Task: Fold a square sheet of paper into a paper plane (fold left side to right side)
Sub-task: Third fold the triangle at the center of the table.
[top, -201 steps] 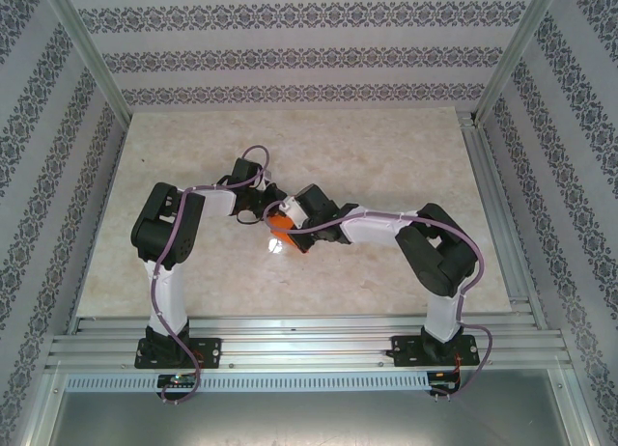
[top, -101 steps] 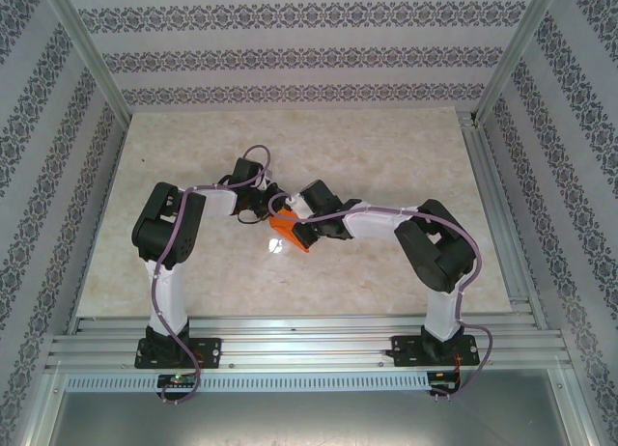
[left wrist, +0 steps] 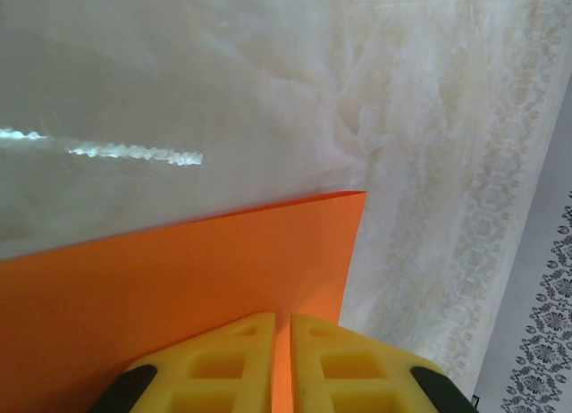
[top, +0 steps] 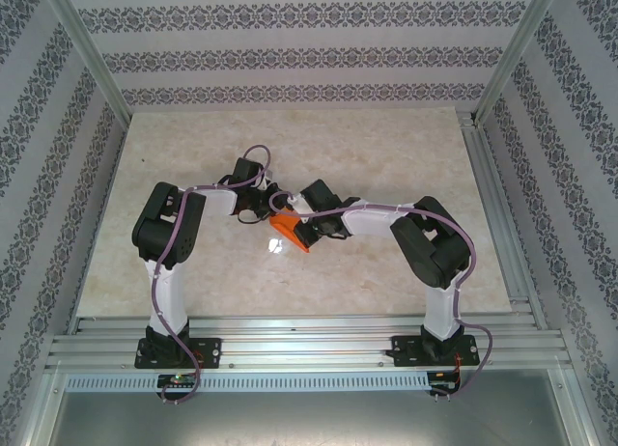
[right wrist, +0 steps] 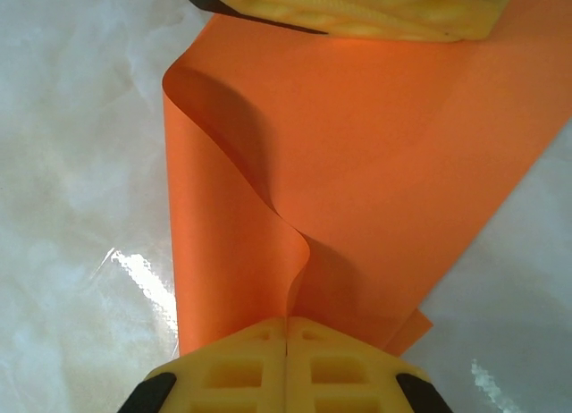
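Note:
The square sheet of paper (top: 290, 234) is bright orange and is held over the middle of the table between both grippers. My left gripper (top: 262, 212) has its yellow fingers (left wrist: 223, 359) pinched on the sheet (left wrist: 170, 288), close to one corner. My right gripper (right wrist: 286, 324) is shut on the opposite edge, where the sheet (right wrist: 393, 154) buckles into a soft S-curve and a lower layer peeks out at the right. The left gripper's fingers (right wrist: 366, 6) show at the top of the right wrist view. In the top view the right gripper (top: 307, 224) sits just right of the paper.
A pale marble table (top: 386, 156) is bounded by patterned walls and an aluminium rail (top: 492, 205) on the right. A small white glare spot (top: 276, 249) lies on the table just below the paper. Both arms crowd the centre, their purple cables looping above.
The right arm has drawn in toward the left arm. The orange sheet looks nearly the same. Both grips have stayed the same.

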Tool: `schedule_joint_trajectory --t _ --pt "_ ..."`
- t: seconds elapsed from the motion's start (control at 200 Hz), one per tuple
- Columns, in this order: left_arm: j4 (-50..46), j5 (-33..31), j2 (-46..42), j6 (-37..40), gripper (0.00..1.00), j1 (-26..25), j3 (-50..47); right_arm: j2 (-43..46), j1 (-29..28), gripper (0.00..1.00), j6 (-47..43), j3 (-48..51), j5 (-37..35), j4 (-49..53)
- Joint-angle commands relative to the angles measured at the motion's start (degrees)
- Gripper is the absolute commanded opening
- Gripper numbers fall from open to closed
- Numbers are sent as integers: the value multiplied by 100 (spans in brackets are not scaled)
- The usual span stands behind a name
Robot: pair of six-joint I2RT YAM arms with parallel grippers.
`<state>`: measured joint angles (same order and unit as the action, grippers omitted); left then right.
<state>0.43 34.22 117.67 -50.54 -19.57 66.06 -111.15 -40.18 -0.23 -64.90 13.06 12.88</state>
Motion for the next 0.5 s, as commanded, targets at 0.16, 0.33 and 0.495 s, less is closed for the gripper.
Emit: schedule_joint_trajectory --t 0.16,0.33,0.495 --pt "-306 -179 263 179 14 -82 80 -113 80 2 101 -172 36 125" --pt "-313 -179 274 194 14 -86 65 -52 98 2 114 -163 56 100" --pt "-306 -187 283 194 14 -92 67 10 105 1 137 -159 75 67"
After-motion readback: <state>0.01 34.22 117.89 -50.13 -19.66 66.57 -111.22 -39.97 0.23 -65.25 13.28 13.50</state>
